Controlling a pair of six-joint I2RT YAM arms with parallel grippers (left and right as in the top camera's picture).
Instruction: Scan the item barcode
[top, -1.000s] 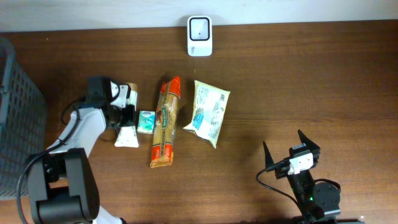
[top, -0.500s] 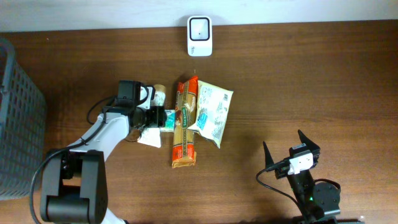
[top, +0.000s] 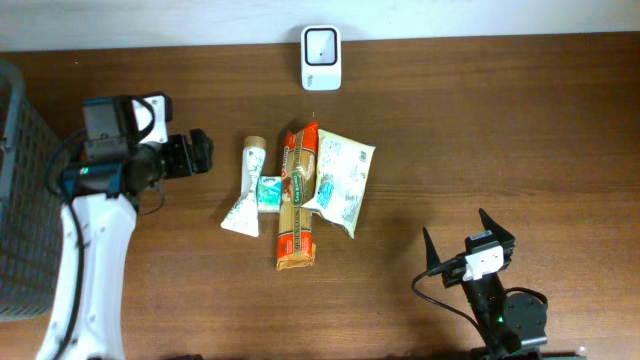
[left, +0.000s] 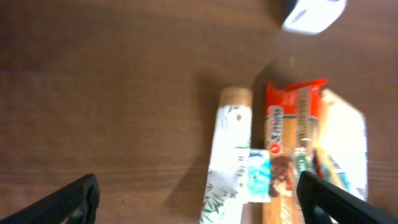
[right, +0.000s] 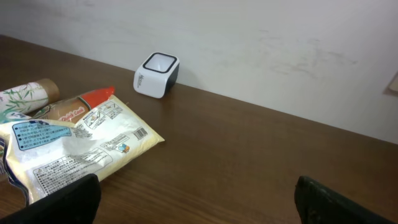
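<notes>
Left gripper (top: 203, 155) is over bare table (top: 500, 120), well left of the items, between them and the grey basket (top: 25, 190). Its jaws are wide apart with nothing in them, and its wrist cam shows both fingers (left: 74, 199) at the frame corners, clear of everything. Right gripper (top: 453, 222) is at the near right edge, also spread wide and holding nothing. 4 items lie in a tight row mid-table, below the scanner (top: 321, 45). Left to right they are the white tube (top: 247, 187) with its tan cap pointing toward the scanner, the small teal box (top: 267, 193) wedged between tube and orange pack, the long orange pack (top: 297, 200), and the white pouch (top: 340, 182) overlapping the pack's right edge. All lie flat on the wood. The scanner sits at the far edge, apart from the row. The left wrist cam is blurred and the barcodes are too small to make out.
</notes>
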